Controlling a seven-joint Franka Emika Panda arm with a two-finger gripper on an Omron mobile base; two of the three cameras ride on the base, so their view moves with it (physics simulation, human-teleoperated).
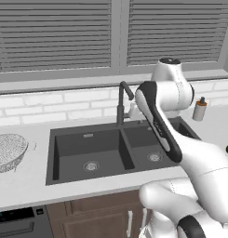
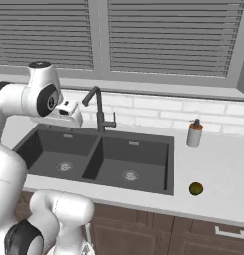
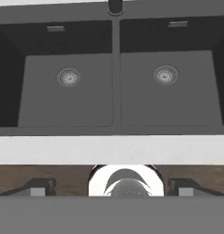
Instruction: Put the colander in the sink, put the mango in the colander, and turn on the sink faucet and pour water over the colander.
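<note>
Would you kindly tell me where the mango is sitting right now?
The mango lies on the counter right of the sink, in front of the soap dispenser.

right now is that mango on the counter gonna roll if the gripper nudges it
Probably. The mango looks small and rounded, lying loose on the flat counter right of the sink, so a nudge could send it rolling. Its smooth-looking skin may slip between narrow fingers. It seems rigid enough to grip.
</note>
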